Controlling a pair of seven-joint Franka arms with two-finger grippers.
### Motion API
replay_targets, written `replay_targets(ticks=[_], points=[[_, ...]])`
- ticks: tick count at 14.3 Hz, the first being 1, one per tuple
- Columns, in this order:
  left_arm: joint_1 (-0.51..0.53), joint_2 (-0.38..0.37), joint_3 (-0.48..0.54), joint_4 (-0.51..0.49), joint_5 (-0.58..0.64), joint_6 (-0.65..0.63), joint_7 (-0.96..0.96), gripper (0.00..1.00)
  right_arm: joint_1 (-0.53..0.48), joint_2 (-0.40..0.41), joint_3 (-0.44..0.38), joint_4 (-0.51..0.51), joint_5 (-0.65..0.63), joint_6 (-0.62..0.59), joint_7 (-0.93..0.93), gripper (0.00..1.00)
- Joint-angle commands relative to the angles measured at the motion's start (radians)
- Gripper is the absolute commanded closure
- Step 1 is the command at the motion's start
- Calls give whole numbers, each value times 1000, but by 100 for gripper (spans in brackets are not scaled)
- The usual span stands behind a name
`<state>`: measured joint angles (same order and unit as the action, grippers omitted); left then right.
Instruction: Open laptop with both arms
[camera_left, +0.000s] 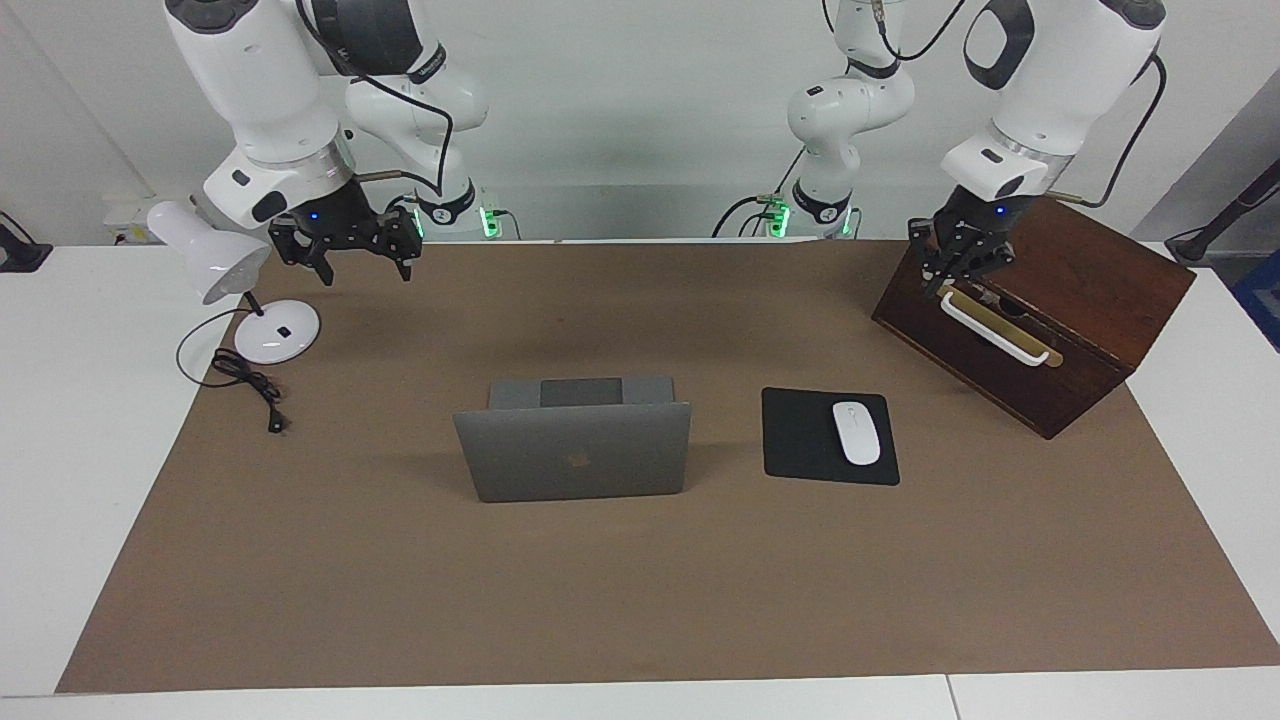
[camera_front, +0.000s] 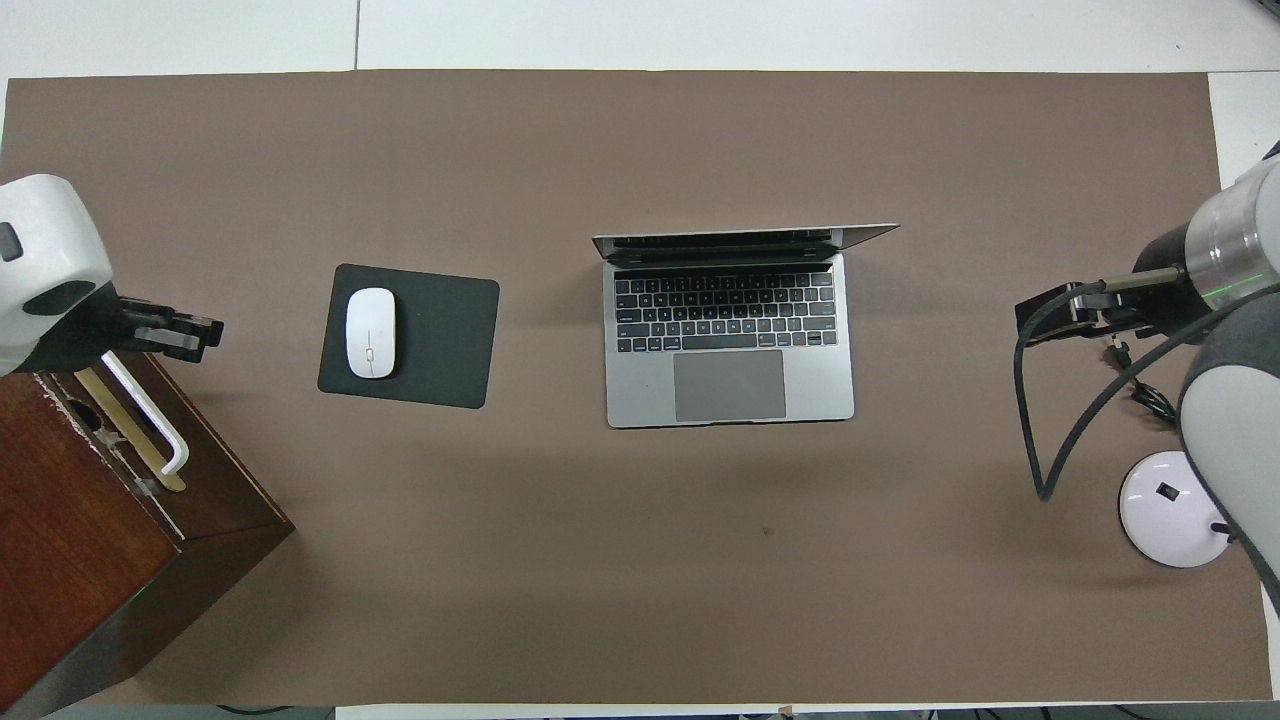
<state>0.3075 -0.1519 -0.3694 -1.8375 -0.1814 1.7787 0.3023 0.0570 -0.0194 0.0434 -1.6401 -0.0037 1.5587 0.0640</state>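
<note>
- The left gripper (camera_left: 950, 268) is at the upper right of the facing view, up in the air over the front top edge of the brown wooden box (camera_left: 1060, 300). Its fingers are closed together and it holds nothing.
- The right gripper (camera_left: 360, 255) is at the upper left of the facing view, up over the brown mat (camera_left: 640, 600), beside the white lamp (camera_left: 215, 262). Its fingers are spread wide and it holds nothing.
- The laptop (camera_left: 572, 450) sits in the middle of the frame on the mat. Its lid stands up and its keys (camera_front: 725, 312) show in the overhead view.
- The black mouse pad (camera_left: 805, 440) lies beside the laptop, toward the left arm's end, with the white mouse (camera_left: 856, 432) on it.
</note>
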Motion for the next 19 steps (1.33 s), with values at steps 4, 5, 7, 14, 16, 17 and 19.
replay_targets(ticks=[4,5,7,14,16,17,19], points=[[59,-6,35,47,94,-80,3,100,-14,-11,0,2,16,8,56,0],[74,-6,35,58,94,-87,1,100,-14,-13,0,2,16,8,57,0],[81,-1,37,73,95,-99,-2,100,-16,-14,1,-4,18,11,56,0],[16,9,36,113,183,-142,-189,0,-31,-14,9,-3,19,15,56,0],[-104,18,148,124,184,-153,-216,0,-31,-13,10,-3,19,15,56,0],[-204,20,241,136,187,-157,-225,0,-31,-13,10,-3,19,15,56,0],[-319,22,366,150,189,-170,-226,0,-31,-13,10,-3,19,15,56,0]])
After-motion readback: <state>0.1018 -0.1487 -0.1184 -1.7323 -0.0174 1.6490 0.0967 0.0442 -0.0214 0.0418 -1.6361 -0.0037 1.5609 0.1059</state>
